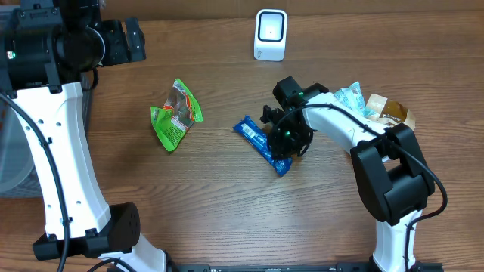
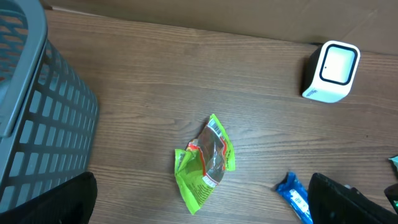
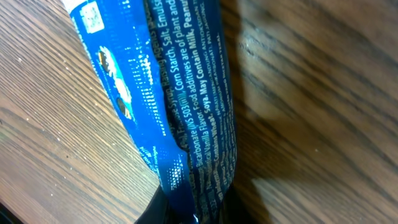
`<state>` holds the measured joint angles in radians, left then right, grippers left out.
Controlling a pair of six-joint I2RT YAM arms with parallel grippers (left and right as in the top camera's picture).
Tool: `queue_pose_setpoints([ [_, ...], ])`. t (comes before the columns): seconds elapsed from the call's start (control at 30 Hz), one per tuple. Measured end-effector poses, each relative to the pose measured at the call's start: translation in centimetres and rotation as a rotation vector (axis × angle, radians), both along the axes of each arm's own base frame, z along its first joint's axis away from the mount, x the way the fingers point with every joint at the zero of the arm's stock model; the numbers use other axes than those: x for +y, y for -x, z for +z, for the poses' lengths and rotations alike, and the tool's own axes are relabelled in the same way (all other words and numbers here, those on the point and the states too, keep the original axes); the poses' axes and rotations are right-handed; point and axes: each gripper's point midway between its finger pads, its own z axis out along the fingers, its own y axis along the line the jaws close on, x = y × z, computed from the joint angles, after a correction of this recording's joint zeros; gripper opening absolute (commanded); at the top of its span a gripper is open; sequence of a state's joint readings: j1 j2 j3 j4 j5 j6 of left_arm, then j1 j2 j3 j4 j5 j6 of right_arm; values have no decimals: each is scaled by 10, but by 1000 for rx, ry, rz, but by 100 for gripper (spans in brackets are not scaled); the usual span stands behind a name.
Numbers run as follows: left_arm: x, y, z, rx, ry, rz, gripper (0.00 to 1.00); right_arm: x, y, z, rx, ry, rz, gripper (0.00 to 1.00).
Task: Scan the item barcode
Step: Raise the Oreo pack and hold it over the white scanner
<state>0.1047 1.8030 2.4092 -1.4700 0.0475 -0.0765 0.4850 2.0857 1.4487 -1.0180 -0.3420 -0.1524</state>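
A blue snack wrapper (image 1: 257,140) lies on the wooden table; in the right wrist view the blue wrapper (image 3: 180,93) fills the frame, its printed text visible. My right gripper (image 1: 287,147) is shut on its lower right end, the dark fingers (image 3: 163,208) pinching the wrapper at the bottom edge. The white barcode scanner (image 1: 270,35) stands at the back centre, and the scanner (image 2: 333,71) also appears at upper right in the left wrist view. My left gripper (image 2: 205,214) hangs open high at the back left, nothing between its fingers.
A green snack pouch (image 1: 175,115) lies left of centre. More packets (image 1: 378,108) are piled at the right behind my right arm. A grey slatted basket (image 2: 31,112) stands at the far left.
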Motion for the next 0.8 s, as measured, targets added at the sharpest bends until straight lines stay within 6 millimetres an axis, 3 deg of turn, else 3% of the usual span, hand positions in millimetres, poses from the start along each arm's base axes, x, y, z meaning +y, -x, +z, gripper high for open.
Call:
queue_pose_setpoints([
  [0.13, 0, 0, 0, 0, 0, 0, 100, -5, -20, 19, -84, 50, -39, 4],
  [0.23, 0, 0, 0, 0, 0, 0, 100, -3, -53, 74, -285, 31, -89, 4],
  [0.27, 0, 0, 0, 0, 0, 0, 100, -7, -70, 118, -433, 17, -123, 4],
  [0.33, 0, 0, 0, 1, 0, 0, 100, -18, -83, 171, -608, 25, -179, 4],
  [0.43, 0, 0, 0, 0, 0, 0, 100, -36, -89, 214, -768, 86, -248, 4],
  [0.6, 0, 0, 0, 0, 0, 0, 100, -44, -99, 228, -906, 230, -319, 4],
  [0.8, 0, 0, 0, 0, 0, 0, 100, -42, -111, 246, -1007, 233, -396, 4],
])
